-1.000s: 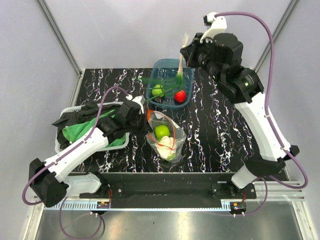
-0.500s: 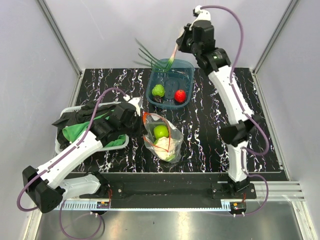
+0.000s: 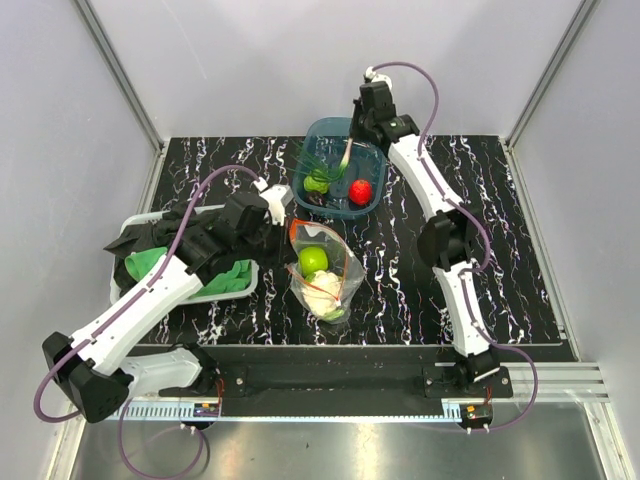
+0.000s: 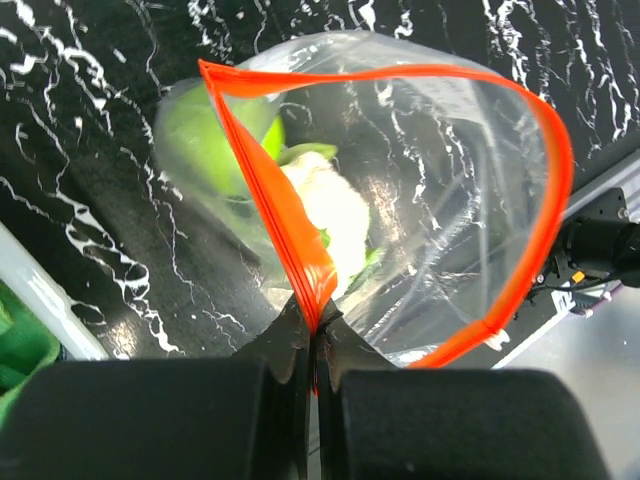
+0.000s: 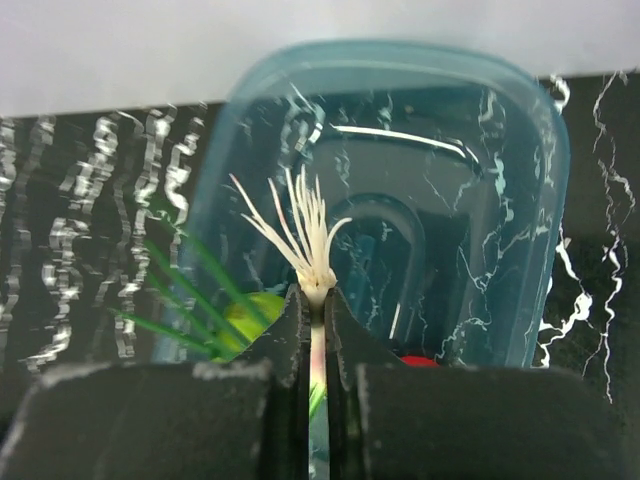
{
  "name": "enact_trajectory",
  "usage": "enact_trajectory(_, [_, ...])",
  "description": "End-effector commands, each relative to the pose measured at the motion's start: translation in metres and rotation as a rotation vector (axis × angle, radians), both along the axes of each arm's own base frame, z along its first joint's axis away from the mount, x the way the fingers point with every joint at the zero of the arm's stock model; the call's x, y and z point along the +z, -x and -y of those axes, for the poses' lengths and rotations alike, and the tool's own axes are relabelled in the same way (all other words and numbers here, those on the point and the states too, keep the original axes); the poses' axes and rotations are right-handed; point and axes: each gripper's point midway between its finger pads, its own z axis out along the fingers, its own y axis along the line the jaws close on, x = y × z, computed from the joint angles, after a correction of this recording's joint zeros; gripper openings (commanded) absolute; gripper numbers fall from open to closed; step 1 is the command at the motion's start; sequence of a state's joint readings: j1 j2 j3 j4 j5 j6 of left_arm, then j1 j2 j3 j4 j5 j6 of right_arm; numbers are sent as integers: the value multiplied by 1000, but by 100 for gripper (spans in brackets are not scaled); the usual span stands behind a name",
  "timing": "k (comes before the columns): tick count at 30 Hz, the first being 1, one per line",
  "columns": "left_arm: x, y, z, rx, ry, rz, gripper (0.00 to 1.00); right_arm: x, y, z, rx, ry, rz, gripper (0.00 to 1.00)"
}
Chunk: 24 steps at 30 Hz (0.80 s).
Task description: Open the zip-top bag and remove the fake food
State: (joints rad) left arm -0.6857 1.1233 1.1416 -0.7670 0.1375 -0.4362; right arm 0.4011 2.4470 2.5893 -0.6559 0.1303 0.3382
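Green scallion (image 5: 306, 240) in outstretched right claw (image 5: 314, 302) over tub (image 5: 535, 210) | left claw (image 4: 315, 328) pinching bag (image 4: 445, 190)

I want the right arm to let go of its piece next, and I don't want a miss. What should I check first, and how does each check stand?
1. Hold: right gripper shut on the toy scallion: ok.
2. Position: scallion over the teal tub: ok.
3. Height: scallion low enough to touch the tub floor: cannot tell.
4. Bag hold: left gripper shut on the orange strip of the zip-top bag: ok.
5. Bag mouth open: ok, the strip forms a wide loop.
6. Bag emptied: not ok; green apple and cauliflower lie inside.
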Motion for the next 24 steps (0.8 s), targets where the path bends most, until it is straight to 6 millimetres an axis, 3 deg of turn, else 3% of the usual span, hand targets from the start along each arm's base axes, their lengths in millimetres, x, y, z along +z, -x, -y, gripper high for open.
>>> enact_trajectory(1, [31, -6, 13, -78, 58, 72, 0, -2, -22, 18, -48, 6, 41, 9])
enact_trajectory(2, [31, -6, 14, -78, 62, 69, 0, -14, -25, 21, -47, 25, 29, 15])
enact_trajectory(4, [30, -6, 13, -73, 63, 63, 0, -17, -30, 27, -51, 43, 36, 18])
enact_trajectory(6, [30, -5, 14, -72, 69, 56, 0, -17, -30, 32, -40, 58, 31, 40])
enact_trajectory(7, [28, -4, 13, -63, 66, 49, 0, -7, -26, 33, -42, 49, 35, 49])
enact_trajectory(8, [28, -4, 12, -57, 67, 50, 0, -10, -20, 32, -33, 48, 13, 64])
enact_trajectory(9, [27, -6, 11, -42, 63, 51, 0, -6, -15, 27, -3, 28, 3, 71])
enact_trajectory(10, [26, -7, 10, -33, 60, 45, 0, 9, -8, 26, 3, 0, 9, 78])
enact_trajectory(11, [25, -9, 10, -23, 58, 46, 0, 5, 2, 26, 11, -5, -36, 87])
enact_trajectory(15, [26, -14, 14, -1, 66, 25, 0, 10, 45, 18, 57, -29, -170, 98])
enact_trajectory(16, [26, -16, 15, 4, 65, 18, 0, 22, 57, 15, 70, -26, -172, 100])
enact_trajectory(18, [26, -18, 19, 14, 77, 5, 0, 14, 87, 6, 125, -7, -250, 100])
enact_trajectory(19, [25, -19, 20, 14, 77, -2, 0, 37, 105, 0, 158, -11, -224, 100])
enact_trajectory(20, [27, -19, 23, 10, 86, -7, 0, 22, 119, -2, 180, -10, -278, 100])
enact_trajectory(21, [27, -19, 24, 12, 92, -14, 0, 25, 131, -4, 193, -17, -288, 100])
enact_trajectory(22, [28, -21, 26, 10, 102, -11, 0, 48, 147, -3, 208, -41, -261, 100])
enact_trajectory(23, [30, -22, 27, 13, 109, -8, 0, 35, 164, -5, 226, -35, -309, 100])
enact_trajectory(24, [31, -23, 28, 18, 116, -9, 0, 38, 176, -6, 240, -38, -315, 100])
